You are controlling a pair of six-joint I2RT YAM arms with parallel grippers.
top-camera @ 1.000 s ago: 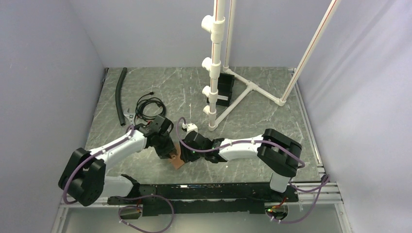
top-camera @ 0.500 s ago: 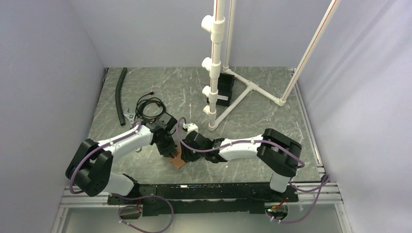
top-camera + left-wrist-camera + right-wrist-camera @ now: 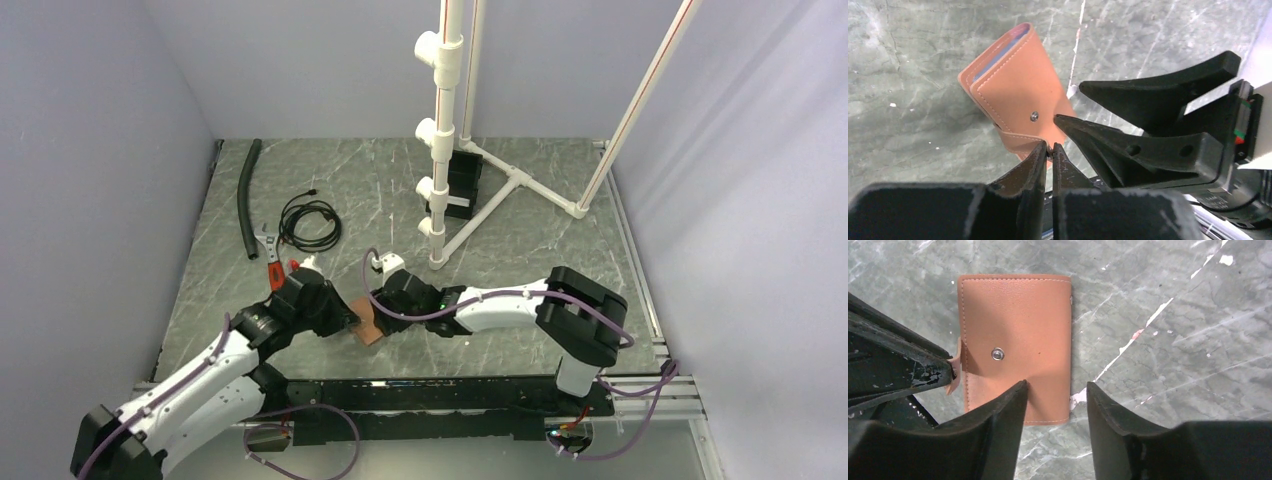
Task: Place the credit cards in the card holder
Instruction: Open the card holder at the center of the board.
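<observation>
Card holder (image 3: pixel 1015 325) is lying folded shut on the table (image 3: pixel 1173 315), right between the two grippers, with its stud (image 3: pixel 997 354) bare. How do I get it open cleanly? (yam_newbie)

Left to right: the left gripper (image 3: pixel 1049 148) has its fingers squeezed together on just the tip of the snap tab (image 3: pixel 1020 141). That's a thin hold, so I'd bite further up or it'll slip out. The wallet body sits flat in the middle. The right gripper (image 3: pixel 1054 390) is spread apart and gripping nothing, with one finger over the leather's near edge and the other over bare table. I'd pin the tab, hook the top flap's free edge with the right side and swing it over slowly. Otherwise the whole thing just skates. (pinchgrip)

Counts? (yam_newbie)

One holder, one tab, one stud, two grippers. For the credit cards, there are none loose that I can spot. One light blue sliver (image 3: pixel 1015 37) shows in the folded edge. It might be a card, but it's too thin to call. Further back there's one black hose (image 3: pixel 245 195), one red-handled tool (image 3: pixel 272 270), one coiled cable (image 3: pixel 309 222) and one white pipe frame (image 3: pixel 445 150). (pinchgrip)
</observation>
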